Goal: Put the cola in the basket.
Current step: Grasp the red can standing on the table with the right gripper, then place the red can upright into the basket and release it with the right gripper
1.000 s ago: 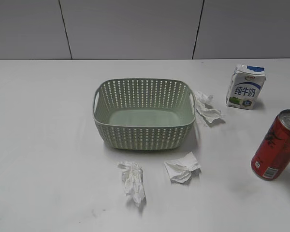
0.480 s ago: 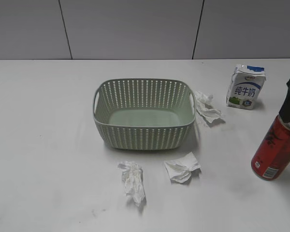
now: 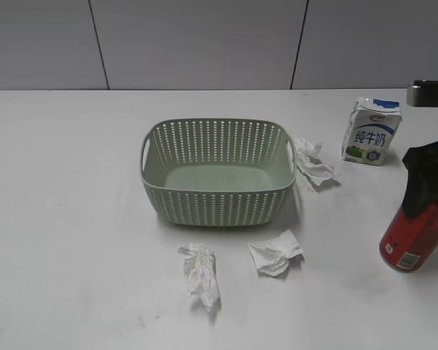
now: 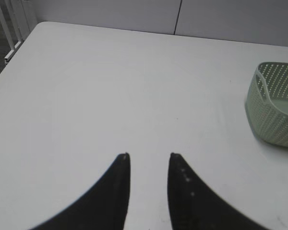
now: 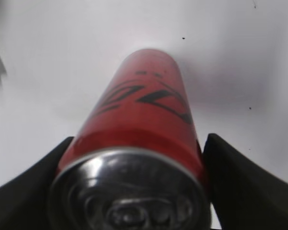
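The cola (image 3: 416,237) is a slim red can standing on the white table at the right edge, well to the right of the basket (image 3: 219,208). The basket is pale green, perforated and empty. My right gripper (image 3: 427,182) is over the can's top and hides its upper half. In the right wrist view the cola (image 5: 144,110) fills the frame, and the right gripper (image 5: 139,138) has one dark finger close on each side of its upper part, a thin gap showing on the right. My left gripper (image 4: 149,155) is open and empty over bare table, left of the basket (image 4: 273,112).
A white-and-blue milk carton (image 3: 371,131) stands behind the can. One crumpled tissue (image 3: 310,164) lies at the basket's right end. Two more tissues (image 3: 275,254) (image 3: 201,273) lie in front of the basket.
My right gripper has come down from the right edge over the can's top and now straddles it. The can, the basket and the rest have not moved.
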Robot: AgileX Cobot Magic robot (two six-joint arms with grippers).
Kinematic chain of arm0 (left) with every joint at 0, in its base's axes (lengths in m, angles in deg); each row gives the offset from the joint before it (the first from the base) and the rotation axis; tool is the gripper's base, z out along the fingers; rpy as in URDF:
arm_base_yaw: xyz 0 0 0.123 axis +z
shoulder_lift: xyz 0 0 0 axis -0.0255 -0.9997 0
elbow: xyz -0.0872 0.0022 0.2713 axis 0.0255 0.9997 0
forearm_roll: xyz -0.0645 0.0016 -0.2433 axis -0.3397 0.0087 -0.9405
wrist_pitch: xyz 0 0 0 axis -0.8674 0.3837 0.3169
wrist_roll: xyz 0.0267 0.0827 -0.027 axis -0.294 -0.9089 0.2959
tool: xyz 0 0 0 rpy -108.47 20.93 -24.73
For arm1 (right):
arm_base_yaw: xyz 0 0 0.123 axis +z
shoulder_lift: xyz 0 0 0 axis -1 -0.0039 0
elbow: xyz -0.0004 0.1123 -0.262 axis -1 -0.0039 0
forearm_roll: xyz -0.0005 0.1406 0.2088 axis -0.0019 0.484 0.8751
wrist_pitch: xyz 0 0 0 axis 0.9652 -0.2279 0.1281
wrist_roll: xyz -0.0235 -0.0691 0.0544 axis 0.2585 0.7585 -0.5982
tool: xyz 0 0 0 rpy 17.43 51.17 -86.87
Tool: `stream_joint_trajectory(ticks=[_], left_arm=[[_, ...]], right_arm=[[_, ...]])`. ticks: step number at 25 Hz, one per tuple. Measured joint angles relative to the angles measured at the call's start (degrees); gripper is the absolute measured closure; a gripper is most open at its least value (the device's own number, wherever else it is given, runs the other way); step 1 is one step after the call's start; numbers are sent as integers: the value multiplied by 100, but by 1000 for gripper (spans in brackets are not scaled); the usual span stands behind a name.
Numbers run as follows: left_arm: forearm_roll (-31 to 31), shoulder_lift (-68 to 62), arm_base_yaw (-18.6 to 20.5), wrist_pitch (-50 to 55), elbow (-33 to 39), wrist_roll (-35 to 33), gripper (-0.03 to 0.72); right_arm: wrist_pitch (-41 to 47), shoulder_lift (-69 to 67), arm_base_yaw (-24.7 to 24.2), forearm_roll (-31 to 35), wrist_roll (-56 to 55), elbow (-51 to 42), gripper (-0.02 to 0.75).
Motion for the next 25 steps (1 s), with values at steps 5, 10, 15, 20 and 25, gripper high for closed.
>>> stream_joint_trajectory(ticks=[5,10,15,20,25], left_arm=[[0,0,0,0,0,0,471],[0,0,0,0,0,0,471],[0,0,0,0,0,0,471],[0,0,0,0,0,0,471],[0,0,0,0,0,0,471]], right_arm=[[8,-201,0,23,0,0,157],[13,-201,0,-3,0,0,216],[13,-201,0,-3,0,7,216],[171,-230,0,-35,93,216,216],[746,-230,83,-216,124,927,216]])
